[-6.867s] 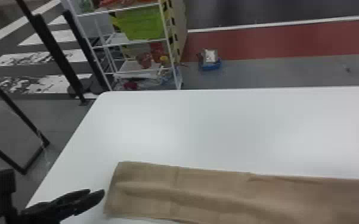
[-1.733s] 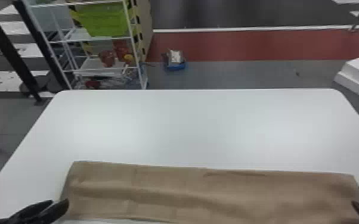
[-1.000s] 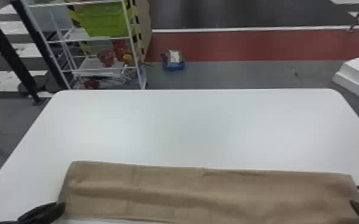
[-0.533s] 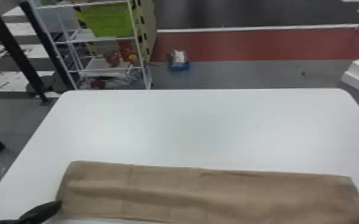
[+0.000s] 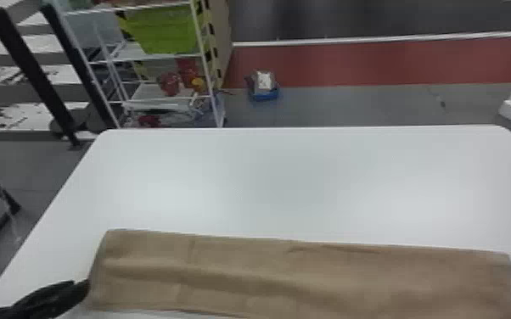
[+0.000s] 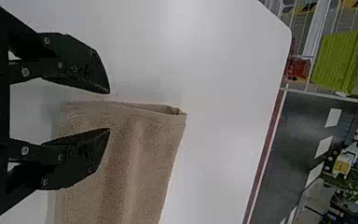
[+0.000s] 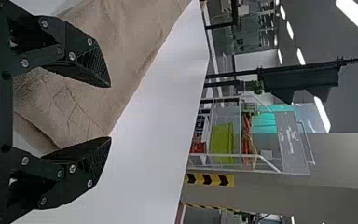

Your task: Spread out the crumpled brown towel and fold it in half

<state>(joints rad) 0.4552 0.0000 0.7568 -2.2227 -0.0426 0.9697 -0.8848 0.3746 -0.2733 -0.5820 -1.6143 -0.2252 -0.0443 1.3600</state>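
Towel lies as a long strip across the near part of the white table, and I judge it set lengthwise before me so that each of my arms has an end to work. Its left end shows layers at the edge, so it looks doubled over; I take the spreading to be done and the fold made, or nearly so. My left pincer is parted and grasps nothing: one finger is over the cloth, the other over bare table, with the end edge between them, a stance fit for pinching or for squaring that edge. My right pincer is parted and empty too, at the other end, by a corner where the cloth looks wrinkled and less even. Soft ridges run along the strip, so a smoothing touch would serve it, or a gentle tug outward. Should I close on the top layer alone, I could drag the layers out of line.
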